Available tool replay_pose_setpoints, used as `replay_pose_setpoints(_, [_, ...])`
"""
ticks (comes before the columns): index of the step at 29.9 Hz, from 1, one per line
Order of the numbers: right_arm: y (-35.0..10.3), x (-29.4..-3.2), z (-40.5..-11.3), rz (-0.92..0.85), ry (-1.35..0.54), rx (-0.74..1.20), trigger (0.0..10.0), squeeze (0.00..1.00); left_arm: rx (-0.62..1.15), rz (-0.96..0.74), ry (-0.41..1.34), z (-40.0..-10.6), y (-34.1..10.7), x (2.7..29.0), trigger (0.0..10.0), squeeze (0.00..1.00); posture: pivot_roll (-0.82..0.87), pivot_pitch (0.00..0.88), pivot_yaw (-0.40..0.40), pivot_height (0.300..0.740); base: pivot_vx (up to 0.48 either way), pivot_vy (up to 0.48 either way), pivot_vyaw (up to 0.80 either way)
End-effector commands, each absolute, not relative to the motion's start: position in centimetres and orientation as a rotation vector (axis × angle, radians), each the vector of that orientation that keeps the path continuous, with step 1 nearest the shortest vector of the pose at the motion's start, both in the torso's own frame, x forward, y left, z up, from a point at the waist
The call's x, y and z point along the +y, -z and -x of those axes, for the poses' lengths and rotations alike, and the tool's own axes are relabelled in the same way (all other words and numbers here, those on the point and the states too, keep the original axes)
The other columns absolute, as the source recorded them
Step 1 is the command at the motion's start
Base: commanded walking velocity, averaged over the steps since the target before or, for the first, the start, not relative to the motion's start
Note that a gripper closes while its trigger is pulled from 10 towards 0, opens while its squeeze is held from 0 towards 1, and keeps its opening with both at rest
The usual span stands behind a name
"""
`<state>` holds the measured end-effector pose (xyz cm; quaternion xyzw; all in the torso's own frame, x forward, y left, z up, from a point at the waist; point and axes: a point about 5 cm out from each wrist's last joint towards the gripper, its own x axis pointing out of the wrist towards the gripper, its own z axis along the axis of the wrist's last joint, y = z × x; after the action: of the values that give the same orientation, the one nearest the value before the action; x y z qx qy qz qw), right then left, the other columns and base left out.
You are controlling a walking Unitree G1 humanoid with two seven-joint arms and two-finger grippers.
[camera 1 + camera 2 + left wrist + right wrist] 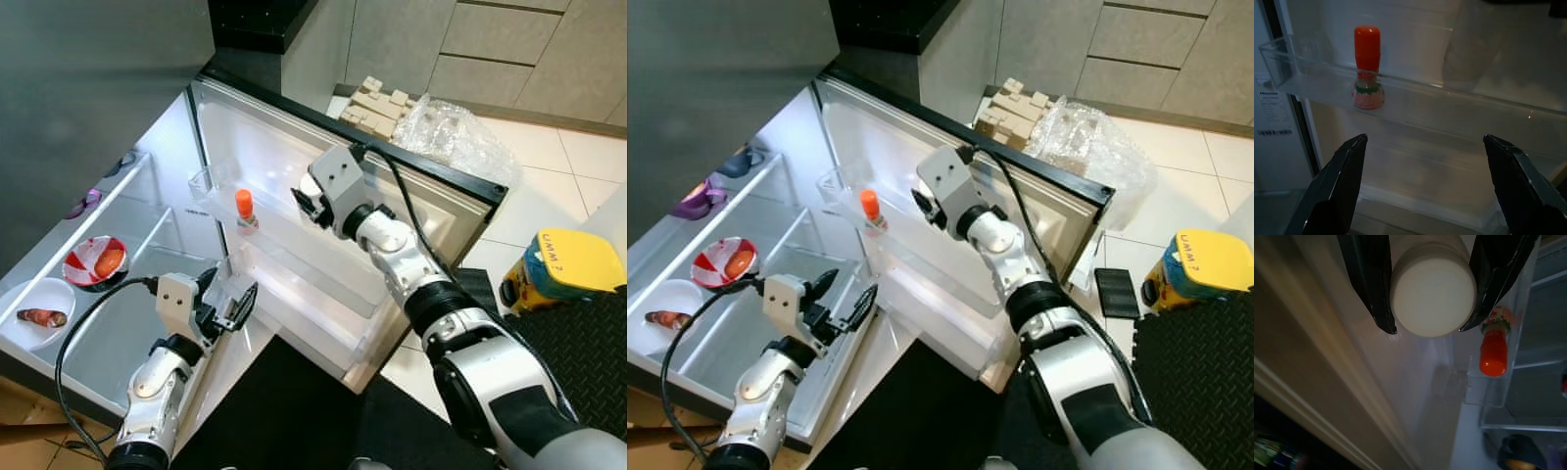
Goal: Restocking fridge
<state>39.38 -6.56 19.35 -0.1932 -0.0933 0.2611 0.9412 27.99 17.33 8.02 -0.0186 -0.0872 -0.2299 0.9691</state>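
Observation:
The fridge stands open with its door point(411, 186) swung toward me. A small bottle with an orange cap point(244, 209) point(1367, 68) stands at the left end of the clear upper door shelf point(294, 240). My right gripper point(310, 208) point(1427, 325) is at that shelf, a little right of the orange bottle, shut on a pale bottle with a round white top point(1432, 296). From the right wrist view this pale bottle point(1466, 46) looks upright. My left gripper point(230, 294) point(1423, 139) hangs open below the shelf, holding nothing.
Inside the fridge are a red bowl of food point(95, 262), a white bowl point(39, 315) and purple items point(696, 201). Behind the door lie small boxes point(377, 103) and a plastic bag point(456, 132). A yellow and blue container point(563, 266) stands by the black mat point(578, 343).

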Motion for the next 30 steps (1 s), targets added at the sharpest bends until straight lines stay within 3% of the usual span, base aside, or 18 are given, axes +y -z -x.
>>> replay_pose_setpoints(1, [-19.5, -7.0, -39.6, 0.379, -0.489, -0.196, 10.0, 0.00, -0.147, 0.032, 0.464, -27.4, -7.4, 17.5, 10.0, 0.00, -0.13, 0.144, -0.018, 0.725, 0.000, 0.000, 0.00])
replay_pose_setpoints(11, [-18.1, -7.4, -39.6, 0.353, -0.420, -0.151, 10.0, 0.00, -0.142, 0.015, 0.453, -26.4, -7.6, 18.0, 10.0, 0.00, -0.10, 0.168, -0.035, 0.725, 0.000, 0.000, 0.00])
replay_pose_setpoints(22, [-18.5, -9.7, -40.2, 0.132, -0.240, -0.137, 10.0, 0.00, -0.128, 0.003, 0.443, -25.6, -7.7, 18.4, 10.0, 0.00, -0.06, 0.194, -0.039, 0.725, 0.000, 0.000, 0.00])
replay_pose_setpoints(30, [-18.0, -9.8, -40.2, 0.119, -0.229, -0.113, 10.0, 0.00, -0.117, -0.002, 0.456, -25.5, -7.8, 18.3, 10.0, 0.00, -0.05, 0.205, -0.033, 0.725, 0.000, 0.000, 0.00])
